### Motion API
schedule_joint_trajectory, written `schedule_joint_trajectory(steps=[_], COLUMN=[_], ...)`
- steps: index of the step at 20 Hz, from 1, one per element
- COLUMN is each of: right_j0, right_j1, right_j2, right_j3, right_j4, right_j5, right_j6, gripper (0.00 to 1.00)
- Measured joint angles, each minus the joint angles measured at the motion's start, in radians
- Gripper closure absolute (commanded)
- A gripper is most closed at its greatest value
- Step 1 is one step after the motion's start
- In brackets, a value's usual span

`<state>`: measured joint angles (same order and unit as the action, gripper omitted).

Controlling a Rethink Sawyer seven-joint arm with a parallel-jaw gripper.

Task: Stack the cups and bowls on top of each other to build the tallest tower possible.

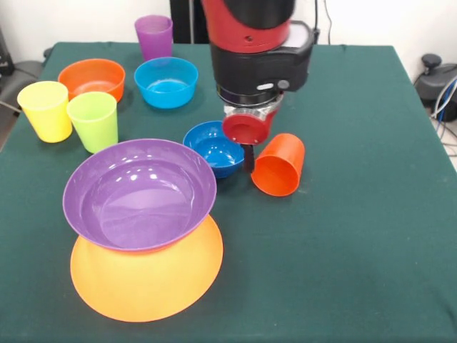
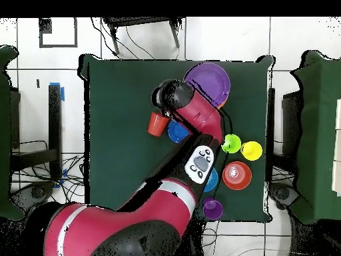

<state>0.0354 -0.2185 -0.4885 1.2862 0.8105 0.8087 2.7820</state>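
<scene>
Gripper hung low over the green tablecloth, one dark finger showing just beside the orange-red cup; open or closed could not be told. In the front view, that cup lay tipped on its side to the right of the gripper, mouth facing forward, touching or nearly touching the finger. Dark blue bowl sat just left of the gripper. Further left and nearer the camera, wide purple bowl rested tilted on the very large yellow-orange bowl, which was upside down. Behind-left of the gripper: light blue bowl, small orange bowl, purple cup. Far left stood the yellow cup and lime green cup, side by side, upright. Overhead, the arm covered the dark blue bowl partly.
</scene>
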Motion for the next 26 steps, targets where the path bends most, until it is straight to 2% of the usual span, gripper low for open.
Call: schedule_joint_trajectory(steps=[2,6,9,15,26], right_j0=[-0.018,-0.078,-0.106,-0.127,-0.127], right_j1=[0.000,0.000,-0.003,-0.015,-0.036], right_j2=[0.007,0.014,0.014,0.025,0.053], right_j3=[-0.004,-0.019,-0.022,-0.022,-0.036], right_j4=[-0.012,-0.066,-0.095,-0.111,-0.122], right_j5=[0.057,0.251,0.332,0.344,0.329], right_j6=[0.000,0.000,0.000,0.000,0.000], gripper=[0.00,0.00,0.00,0.00,0.00])
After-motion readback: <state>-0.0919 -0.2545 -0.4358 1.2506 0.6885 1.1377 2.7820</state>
